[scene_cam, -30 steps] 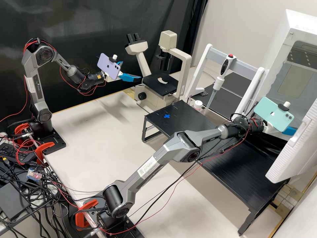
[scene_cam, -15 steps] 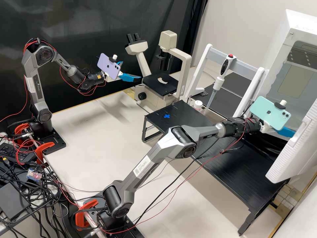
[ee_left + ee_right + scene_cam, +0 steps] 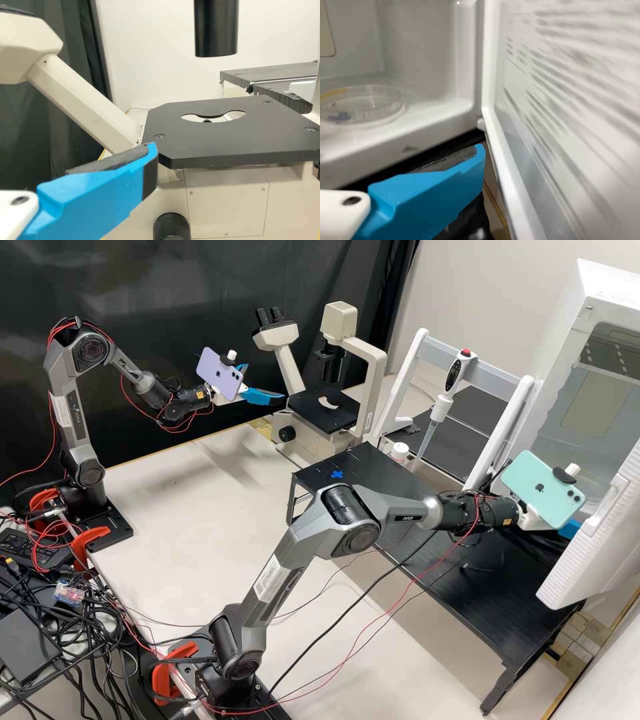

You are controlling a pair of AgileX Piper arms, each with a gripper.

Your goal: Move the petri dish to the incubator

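The far-left arm's gripper [image 3: 267, 382], my left, is open and empty beside the microscope stage. In the left wrist view, one blue finger of this gripper [image 3: 150, 150] stands near the stage corner. My right gripper [image 3: 569, 529] is partly covered by its mint phone, between the incubator [image 3: 543, 403] and its open door. A clear round petri dish [image 3: 364, 102] with yellow and blue marks lies flat on the incubator's white floor [image 3: 427, 112]. Apart from the dish, outside the front sill, my right gripper [image 3: 479, 152] is open, its dark pad bare.
The incubator door [image 3: 570, 100] stands close beside the right gripper; in the high view the door [image 3: 590, 543] overhangs the black raised table [image 3: 467, 600]. Farther back are the microscope stage [image 3: 310, 410], a pipette [image 3: 440, 407] on a white stand, and a white-capped bottle [image 3: 400, 451].
The right arm has drawn back toward its base at about the same height, carrying its gripper left and downward in the high view, still at the incubator opening. The left arm has kept still.
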